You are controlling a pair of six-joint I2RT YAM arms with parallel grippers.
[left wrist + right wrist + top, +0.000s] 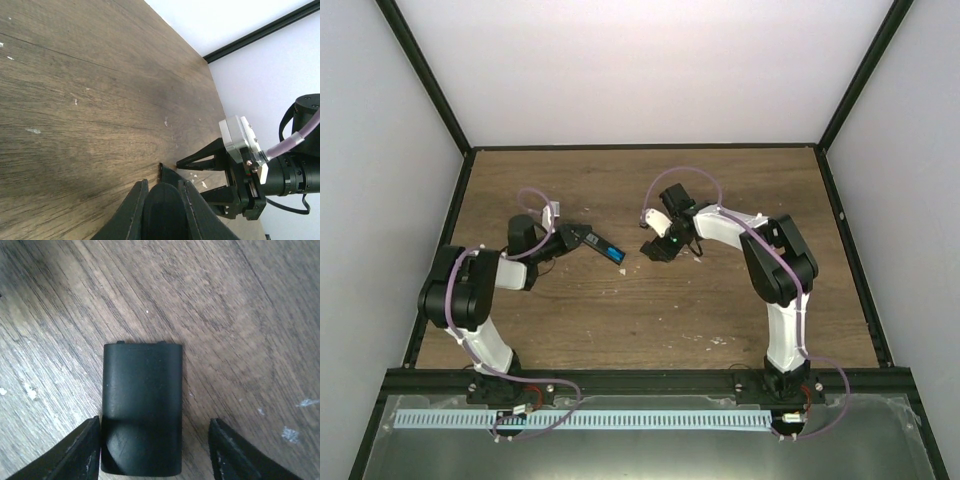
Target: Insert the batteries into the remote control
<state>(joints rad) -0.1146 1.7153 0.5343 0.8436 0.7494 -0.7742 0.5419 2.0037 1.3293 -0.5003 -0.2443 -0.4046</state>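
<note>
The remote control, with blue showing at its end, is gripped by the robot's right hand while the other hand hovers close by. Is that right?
Not quite. The top external view shows the left hand gripping the remote control. Blue does show at its end. The hand hovering close by is the right hand, open over a black cover.

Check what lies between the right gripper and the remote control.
Only bare table shows between the right gripper and the remote control in the left gripper, clearest in the top external view.
</note>
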